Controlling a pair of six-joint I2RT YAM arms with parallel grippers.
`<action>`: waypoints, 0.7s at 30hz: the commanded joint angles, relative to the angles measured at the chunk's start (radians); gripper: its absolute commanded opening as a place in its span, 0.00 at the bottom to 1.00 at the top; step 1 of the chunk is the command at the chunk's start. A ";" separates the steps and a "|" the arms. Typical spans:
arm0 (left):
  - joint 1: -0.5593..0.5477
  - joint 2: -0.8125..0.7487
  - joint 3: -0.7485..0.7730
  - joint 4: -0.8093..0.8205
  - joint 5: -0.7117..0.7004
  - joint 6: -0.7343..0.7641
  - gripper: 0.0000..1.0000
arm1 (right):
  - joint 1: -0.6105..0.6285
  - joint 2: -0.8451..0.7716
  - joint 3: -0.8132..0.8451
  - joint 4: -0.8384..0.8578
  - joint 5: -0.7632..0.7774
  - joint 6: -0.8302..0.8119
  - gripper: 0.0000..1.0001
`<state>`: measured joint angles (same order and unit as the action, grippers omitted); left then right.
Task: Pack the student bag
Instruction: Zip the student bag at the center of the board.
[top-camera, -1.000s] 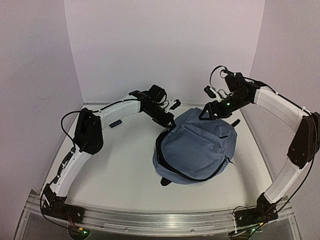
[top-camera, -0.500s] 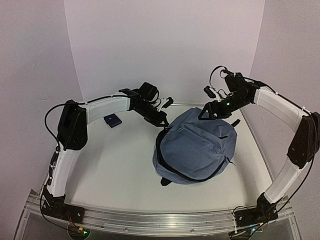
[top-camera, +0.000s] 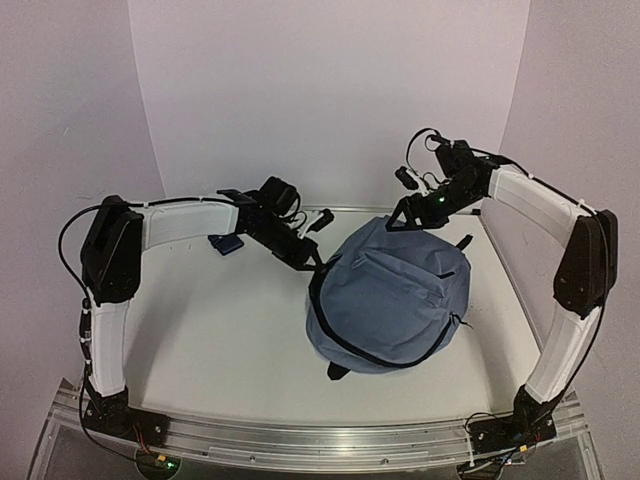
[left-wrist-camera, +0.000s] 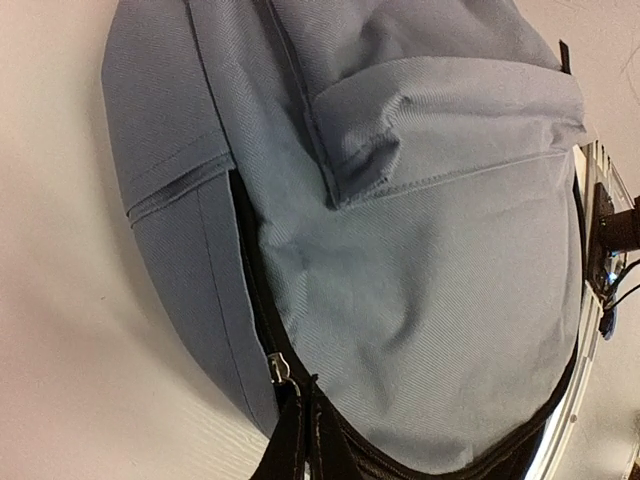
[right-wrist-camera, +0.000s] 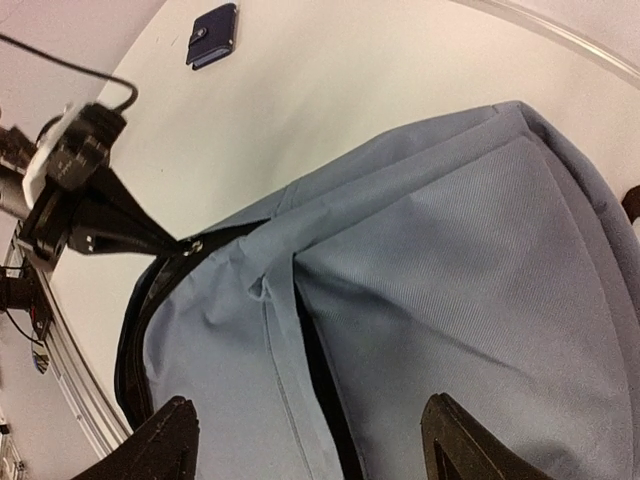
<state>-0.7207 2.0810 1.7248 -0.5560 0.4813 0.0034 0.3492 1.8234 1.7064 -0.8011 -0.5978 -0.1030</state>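
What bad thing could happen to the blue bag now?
The left gripper pinches the zipper pull, but the right gripper is open above the student bag, not holding it. A tug might drag the whole soft bag instead of sliding the zipper. The little pull might also slip out of the pinch. The left arm passes close by the small dark case and could knock it.

Left hand (top-camera: 314, 262) clamped shut; right hand (top-camera: 399, 222) spread wide.

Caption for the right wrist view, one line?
Right gripper open above the student bag while left gripper pinches its zipper pull.
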 joint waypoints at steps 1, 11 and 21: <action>-0.011 -0.172 -0.117 0.107 0.033 0.029 0.00 | 0.007 0.087 0.112 0.014 -0.023 -0.031 0.74; -0.012 -0.271 -0.224 0.180 0.038 0.037 0.00 | 0.156 0.248 0.298 0.011 0.024 -0.092 0.72; -0.009 -0.315 -0.322 0.267 0.003 0.006 0.00 | 0.204 0.334 0.311 0.012 -0.147 -0.377 0.75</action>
<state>-0.7322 1.8358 1.4099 -0.3540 0.4910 0.0207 0.5468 2.1183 1.9771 -0.7937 -0.6754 -0.3334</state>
